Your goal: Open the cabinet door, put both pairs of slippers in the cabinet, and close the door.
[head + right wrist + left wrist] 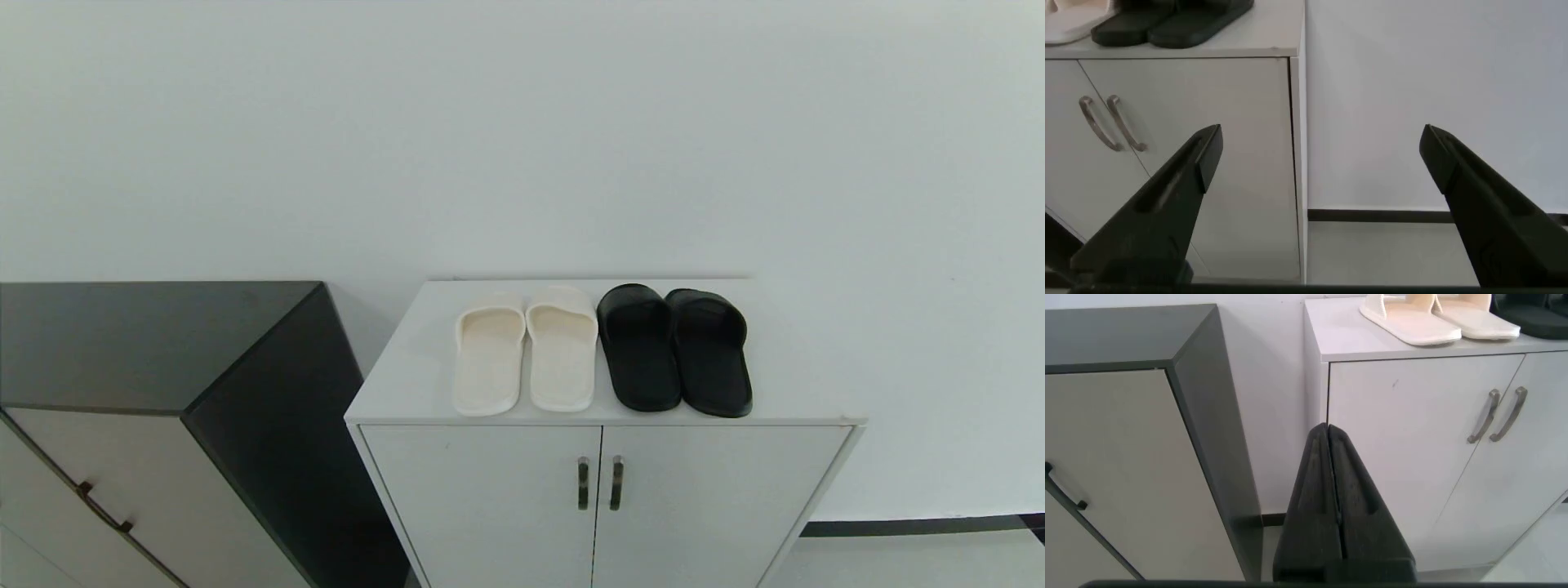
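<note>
So the biggest thing here is the white cabinet point(400, 384) against the wall, both doors shut. Right next to it on the robot's left is a dark cabinet point(269, 425) with a pale front, a bit of gap between the two.

On top of the white cabinet sit both pairs, lined up side by side with heels at the front edge. The cream slippers point(562, 359) are on the left and the black slippers point(641, 351) on the right. The two inner ones look like they're touching, but it's hard to be sure.

The left gripper point(1328, 433) faces the gap between the cabinets, fingers pressed together, holding nothing. The right gripper point(1321, 139) faces the white cabinet's right corner, fingers spread wide.

The two metal handles point(583, 483) sit side by side where the doors meet.
</note>
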`<state>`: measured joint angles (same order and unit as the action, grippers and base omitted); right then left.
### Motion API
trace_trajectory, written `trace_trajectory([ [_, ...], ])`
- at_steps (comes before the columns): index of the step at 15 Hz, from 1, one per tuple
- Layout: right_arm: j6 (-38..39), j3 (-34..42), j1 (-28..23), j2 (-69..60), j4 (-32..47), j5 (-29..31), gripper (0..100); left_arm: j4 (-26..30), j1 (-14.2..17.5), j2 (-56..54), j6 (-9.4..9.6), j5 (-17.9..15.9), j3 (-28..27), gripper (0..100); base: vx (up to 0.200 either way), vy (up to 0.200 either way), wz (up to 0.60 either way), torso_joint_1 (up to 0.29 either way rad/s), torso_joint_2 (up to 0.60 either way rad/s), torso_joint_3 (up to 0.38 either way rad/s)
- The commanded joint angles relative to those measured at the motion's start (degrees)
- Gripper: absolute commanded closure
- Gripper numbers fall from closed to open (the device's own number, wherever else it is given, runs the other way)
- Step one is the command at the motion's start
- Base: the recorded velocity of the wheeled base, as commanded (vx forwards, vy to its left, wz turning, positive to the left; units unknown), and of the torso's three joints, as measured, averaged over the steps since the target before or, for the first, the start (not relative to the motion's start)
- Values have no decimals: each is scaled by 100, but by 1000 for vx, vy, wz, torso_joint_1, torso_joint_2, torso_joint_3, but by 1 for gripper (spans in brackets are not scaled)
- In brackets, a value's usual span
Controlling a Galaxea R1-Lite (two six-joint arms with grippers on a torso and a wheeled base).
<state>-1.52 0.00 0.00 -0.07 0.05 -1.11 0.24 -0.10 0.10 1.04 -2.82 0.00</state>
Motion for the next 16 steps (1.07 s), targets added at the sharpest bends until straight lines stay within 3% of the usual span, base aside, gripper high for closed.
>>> trace_trajectory([
  [1, -23, 0, 0, 7, -5, -3, 0, 2, 1, 8, 2, 0, 0, 100, 0, 0, 0, 0, 0, 0],
  [4, -173, 0, 0, 7, -40, -3, 0, -7, 1, -1, 2, 0, 0, 100, 0, 0, 0, 0, 0, 0],
  [6, 398, -1274, 62, 438, 57, -144, 0, 2, 1, -1, 2, 0, 0, 100, 0, 0, 0, 0, 0, 0],
  [7, 460, -1635, 70, 913, 232, -460, 0, 2, 1, -1, 2, 0, 0, 100, 0, 0, 0, 0, 0, 0],
  [8, 240, -1661, 53, 1458, 259, -926, 0, 2, 1, -1, 2, 0, 0, 100, 0, 0, 0, 0, 0, 0],
  [10, 240, -1652, 132, 2662, 118, -1304, 0, 2, 1, -1, 2, 0, 0, 100, 0, 0, 0, 0, 0, 0],
  [13, 407, -1705, 861, 4200, -1288, -1243, 0, 2, 1, 8, 2, 0, 0, 100, 0, 0, 0, 0, 0, 0],
  [16, 442, -2083, 1986, 4929, -1684, -302, 0, 2, 1, -1, 2, 0, 0, 100, 0, 0, 0, 0, 0, 0],
])
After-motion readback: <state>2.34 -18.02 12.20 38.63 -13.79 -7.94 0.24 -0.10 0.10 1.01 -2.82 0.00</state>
